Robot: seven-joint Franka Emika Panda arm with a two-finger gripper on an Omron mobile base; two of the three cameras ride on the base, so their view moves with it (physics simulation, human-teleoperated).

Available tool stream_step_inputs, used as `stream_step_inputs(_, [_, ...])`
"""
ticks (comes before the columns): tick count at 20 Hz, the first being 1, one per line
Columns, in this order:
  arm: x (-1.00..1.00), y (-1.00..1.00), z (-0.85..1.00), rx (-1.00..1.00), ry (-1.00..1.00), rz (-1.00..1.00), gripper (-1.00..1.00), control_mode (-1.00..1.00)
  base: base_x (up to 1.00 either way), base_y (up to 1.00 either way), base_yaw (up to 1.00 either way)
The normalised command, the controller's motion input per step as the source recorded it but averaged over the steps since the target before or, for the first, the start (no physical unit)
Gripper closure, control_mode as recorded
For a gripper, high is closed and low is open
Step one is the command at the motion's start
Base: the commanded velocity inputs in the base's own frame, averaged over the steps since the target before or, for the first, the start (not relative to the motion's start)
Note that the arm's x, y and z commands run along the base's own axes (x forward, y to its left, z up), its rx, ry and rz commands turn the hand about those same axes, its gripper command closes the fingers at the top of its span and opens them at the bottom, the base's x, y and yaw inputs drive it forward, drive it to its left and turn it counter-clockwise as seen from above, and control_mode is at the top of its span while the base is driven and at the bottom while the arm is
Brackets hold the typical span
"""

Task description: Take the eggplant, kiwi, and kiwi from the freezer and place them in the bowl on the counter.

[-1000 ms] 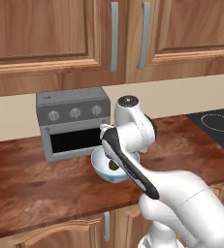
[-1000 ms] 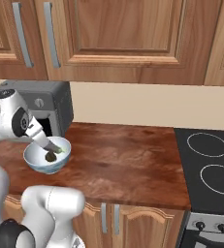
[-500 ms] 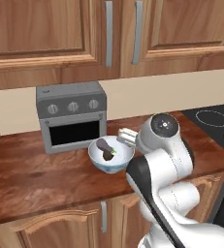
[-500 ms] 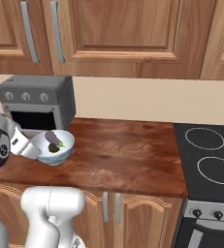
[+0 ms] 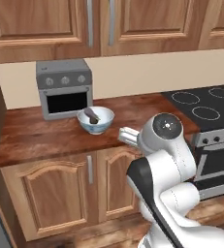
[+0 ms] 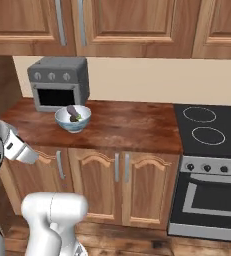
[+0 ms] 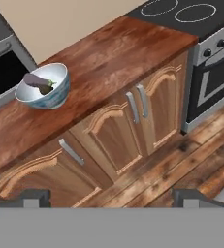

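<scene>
Backing off now: the whole scene has shrunk away as the base pulls back from the counter (image 5: pixel 45 138), and the arm that hung over the bowl (image 5: pixel 96 120) a second ago is folded low in front of the cabinet doors. The gripper (image 7: pixel 111 196) looks down at the floorboards at the bottom of the hand view, tips spread wide with nothing between them. The eggplant (image 7: pixel 37 81) lies in the bowl at the upper left there, a small dark lump beside it that is too small to name. I'd say this is the trip back to the freezer for more fruit, so keep the elbow tucked clear of the cabinet handles (image 5: pixel 89 169), keep the claw apart, and swing left toward the toaster oven's side.
</scene>
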Motion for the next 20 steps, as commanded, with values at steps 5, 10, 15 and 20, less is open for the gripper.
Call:
stream_step_inputs(5, [0.0,0.0,0.0,0.0,0.0,0.0,-1.0,1.0,-1.0,0.55,0.0])
stream_step_inputs(10, [0.0,0.0,0.0,0.0,0.0,0.0,-1.0,1.0,-1.0,1.0,0.02])
stream_step_inputs(15, [0.0,0.0,0.0,0.0,0.0,0.0,-1.0,1.0,-0.8,1.0,0.04])
stream_step_inputs(20, [0.0,0.0,0.0,0.0,0.0,0.0,-1.0,1.0,-0.23,1.0,0.03])
